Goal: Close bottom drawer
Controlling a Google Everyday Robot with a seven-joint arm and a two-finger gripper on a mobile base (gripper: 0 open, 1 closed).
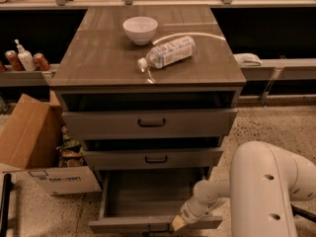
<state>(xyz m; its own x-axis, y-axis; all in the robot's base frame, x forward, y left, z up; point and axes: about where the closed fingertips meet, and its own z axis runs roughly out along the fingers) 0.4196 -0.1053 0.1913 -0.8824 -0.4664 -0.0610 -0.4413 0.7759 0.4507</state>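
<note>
1. Well, the cabinet [98, 58] is the reference.
2. Bottom drawer [143, 196] — lowest in the cabinet — stands pulled well out.
3. Gripper [178, 224] sits at that drawer's front edge, at the cabinet's foot; open or clamped, I cannot tell. Likely step: lining up. Next — the gripper opens.

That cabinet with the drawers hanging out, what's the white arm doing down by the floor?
A robot arm is working at the bottom drawer, which is pulled far out. The gripper is low at the right part of the drawer's front panel, and it looks set to open; the drawer is not closed yet. A white bowl and a plastic bottle lying on its side are on the cabinet top, away from the arm.
</note>
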